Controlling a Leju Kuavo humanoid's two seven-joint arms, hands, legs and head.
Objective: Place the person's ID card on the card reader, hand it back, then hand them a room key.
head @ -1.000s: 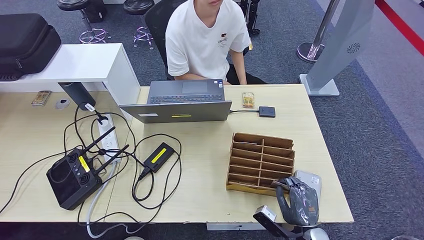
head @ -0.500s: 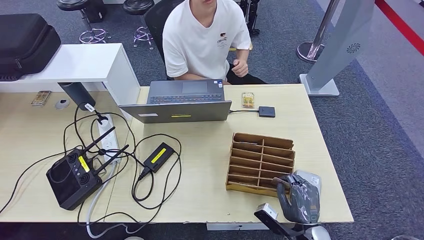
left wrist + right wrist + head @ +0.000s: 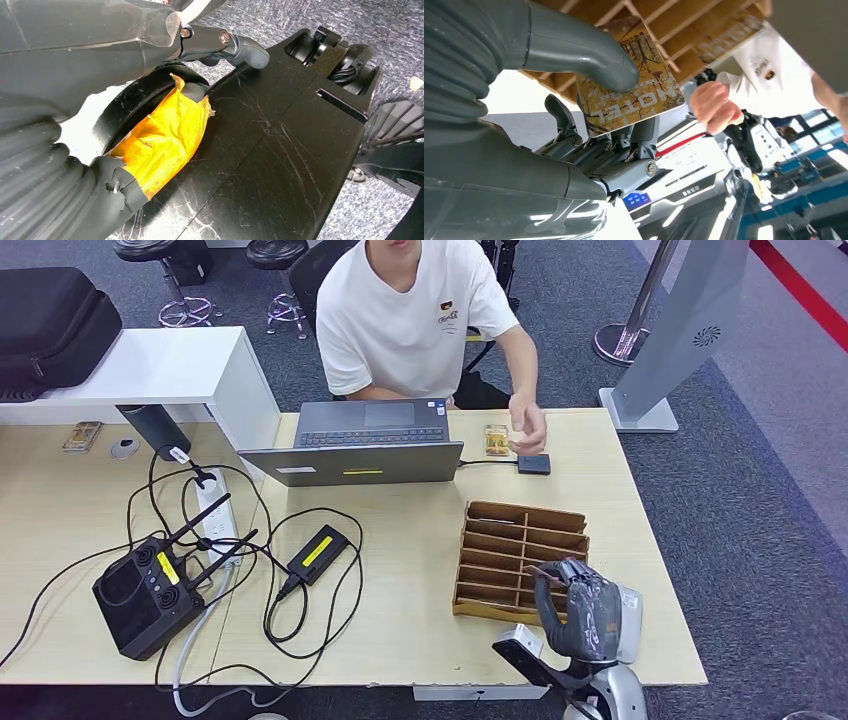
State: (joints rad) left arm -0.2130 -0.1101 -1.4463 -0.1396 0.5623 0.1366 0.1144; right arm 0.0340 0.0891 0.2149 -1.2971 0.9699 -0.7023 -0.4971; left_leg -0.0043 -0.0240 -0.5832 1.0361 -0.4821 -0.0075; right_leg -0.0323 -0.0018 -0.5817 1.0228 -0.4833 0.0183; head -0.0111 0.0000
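Observation:
My right hand hovers over the near right corner of the wooden slotted rack. It pinches a brown room key card printed HOTEL between thumb and fingers, clear of the slots. The black card reader lies at the far side of the table, right of the laptop. A yellowish ID card lies just left of it. The person's hand reaches down beside the reader and the ID card. My left hand hangs by my body, fingers stretched out, holding nothing.
An open grey laptop stands at the far middle. A black remote controller, a power brick and looping cables lie on the left. A white flat device lies under my right hand. The table's front edge is close.
My right hand has lifted and moved forward over the rack with the key card. The person's arm has come forward and down to the table beside the card reader.

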